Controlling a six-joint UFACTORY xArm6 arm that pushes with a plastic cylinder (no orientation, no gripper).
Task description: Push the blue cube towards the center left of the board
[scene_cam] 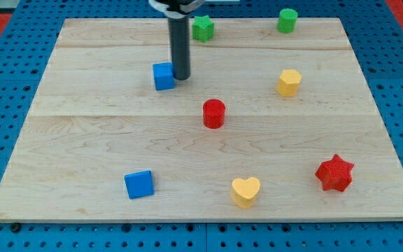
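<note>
The blue cube (163, 75) sits on the wooden board (103, 133), left of middle in the upper half of the view. My tip (181, 76) rests on the board right against the cube's right side. The dark rod rises straight up from there to the view's top edge.
A second blue block (139, 184) lies near the bottom left. A red cylinder (214, 113) stands at the middle. A green star (202, 28) and a green cylinder (287, 20) sit along the top. A yellow hexagon (290, 82), a yellow heart (245, 191) and a red star (335, 173) lie to the right.
</note>
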